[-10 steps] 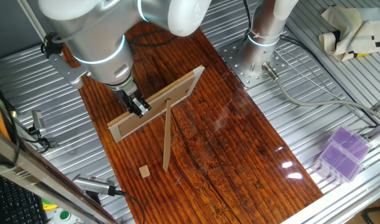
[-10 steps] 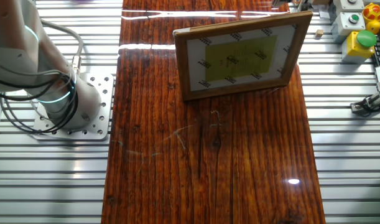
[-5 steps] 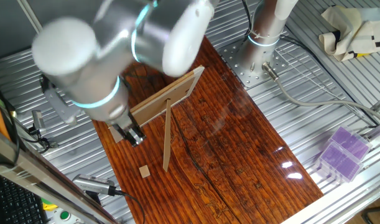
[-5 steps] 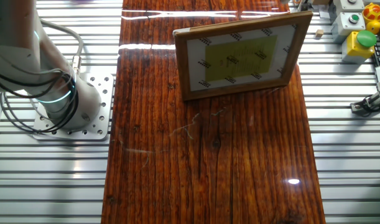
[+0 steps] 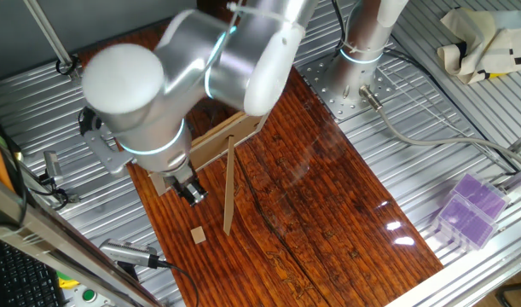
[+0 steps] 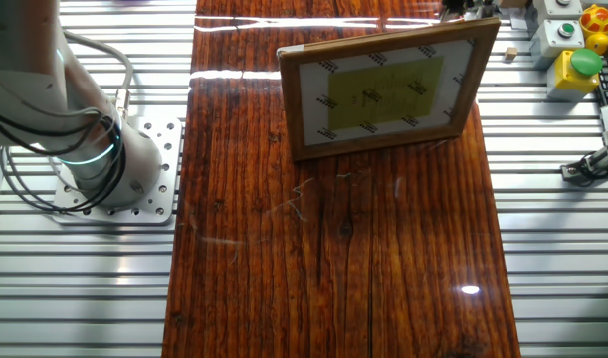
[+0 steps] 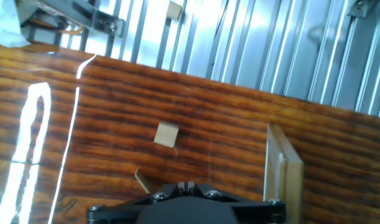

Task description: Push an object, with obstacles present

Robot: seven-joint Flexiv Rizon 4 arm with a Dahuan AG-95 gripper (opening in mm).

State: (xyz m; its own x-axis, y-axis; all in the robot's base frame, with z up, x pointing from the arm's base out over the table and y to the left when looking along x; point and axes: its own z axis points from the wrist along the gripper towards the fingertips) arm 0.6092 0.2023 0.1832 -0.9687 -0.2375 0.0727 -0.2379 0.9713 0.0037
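The tiny tan cube (image 5: 198, 234) lies on the dark wood-grain board (image 5: 328, 205) near its front left. In the hand view the cube (image 7: 166, 134) is just ahead of my fingertips and slightly left. My gripper (image 5: 189, 192) hovers a short way behind the cube, jaws shut and empty; it also shows in the hand view (image 7: 186, 185). The thin strip (image 5: 228, 183) lies right of the gripper and shows in the hand view (image 7: 283, 171). The wide bar (image 5: 230, 132) is partly hidden by the arm; in the other fixed view it (image 6: 383, 89) stands like a frame.
The board sits on a slatted metal table (image 5: 431, 111). The arm's base (image 5: 362, 43) stands at the back. A purple box (image 5: 466, 209) is at the right edge, a metal tool (image 5: 132, 253) at the front left. A button box (image 6: 572, 50) stands by the bar.
My gripper has moved from the wide bar's near end down toward the front left of the board, closer to the cube. The cube, strip and bar have not moved.
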